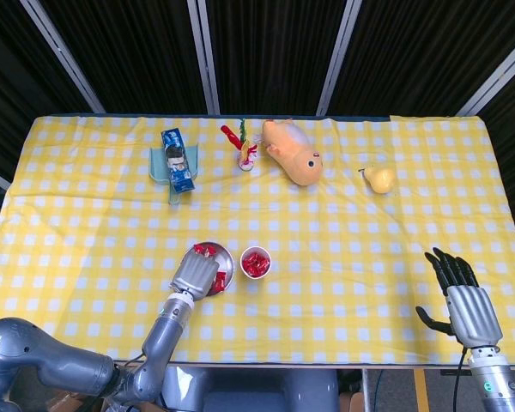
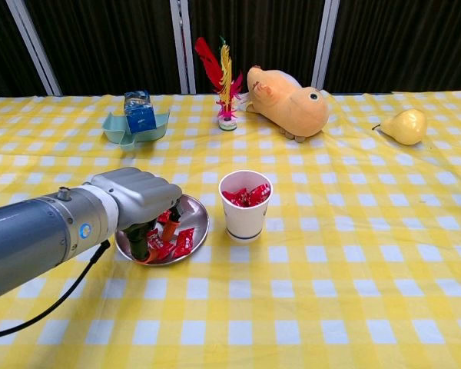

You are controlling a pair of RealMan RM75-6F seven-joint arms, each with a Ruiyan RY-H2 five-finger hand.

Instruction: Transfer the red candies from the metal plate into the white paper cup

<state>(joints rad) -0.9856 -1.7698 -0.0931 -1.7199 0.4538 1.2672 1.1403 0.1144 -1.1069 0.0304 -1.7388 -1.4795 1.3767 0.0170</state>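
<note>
Our left hand [image 2: 138, 201] hangs over the metal plate [image 2: 197, 223] — fingers curled down among the red candies [image 2: 177, 241], grip unclear. The white paper cup [image 2: 245, 206] stands just right — the right hand [image 1: 469, 311] rests spread, far off.

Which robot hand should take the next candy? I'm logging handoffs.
The left robot hand: it is already over the metal plate among the red candies, beside the white paper cup. The right robot hand sits far off, open.

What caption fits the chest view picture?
Left hand reaches into metal plate of red candies beside white paper cup.
</note>
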